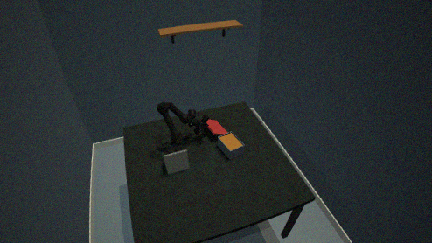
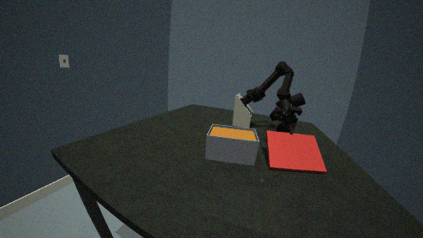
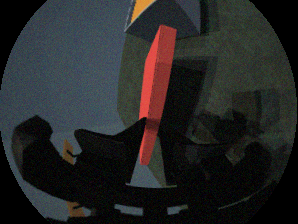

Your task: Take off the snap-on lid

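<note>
The red lid (image 1: 217, 127) (image 2: 295, 151) (image 3: 160, 70) is off the box and beside it, with a plain broad face up. It looks close to level and low over the table; whether any edge touches the table cannot be told. My gripper (image 1: 206, 126) (image 2: 292, 132) (image 3: 152, 120) is shut on the lid's edge nearest the arm. The grey storage box (image 1: 231, 153) (image 2: 232, 151) (image 3: 142, 9) stands upright and open on the table, with an orange surface (image 1: 231, 142) (image 2: 233, 133) inside. In the exterior view the lid is right of the box with a narrow gap between them.
A pale upright block (image 1: 176, 162) (image 2: 241, 116) stands on the dark table (image 1: 210, 192) (image 2: 171, 171) near the arm's base. In the top view the table's back edge runs behind the arm and lid. A wooden shelf (image 1: 201, 28) hangs high on the wall.
</note>
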